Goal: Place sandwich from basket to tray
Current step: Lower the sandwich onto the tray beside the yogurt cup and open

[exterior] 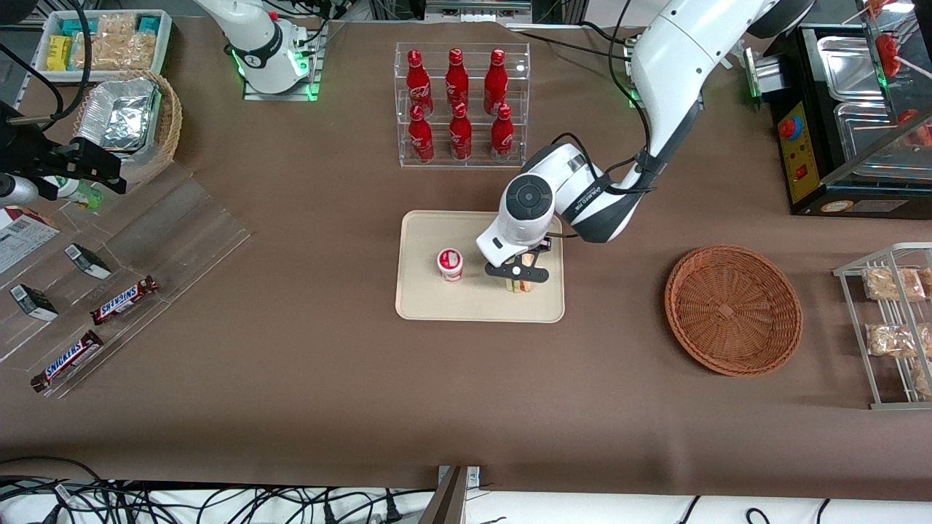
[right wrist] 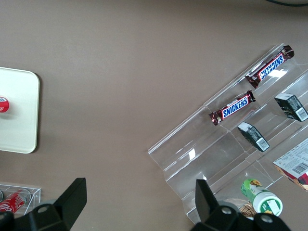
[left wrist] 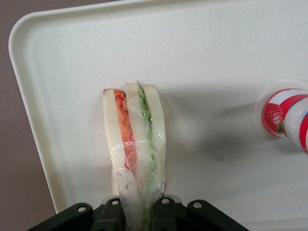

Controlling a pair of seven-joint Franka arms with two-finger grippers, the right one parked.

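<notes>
Sandwich over tray

My hand [exterior: 518, 278] is clamped on the wrapped sandwich [left wrist: 135, 144] above the cream tray [exterior: 429, 302], beside a yogurt cup [exterior: 450, 263] (strawberry label); wicker basket [exterior: 732, 309] lies empty.

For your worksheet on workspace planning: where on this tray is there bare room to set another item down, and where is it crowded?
The tray is bare along its edge nearest the front camera and toward the parked arm's end, beside the yogurt cup. It is crowded where the gripper holds the sandwich over the tray. The basket lies empty.
</notes>
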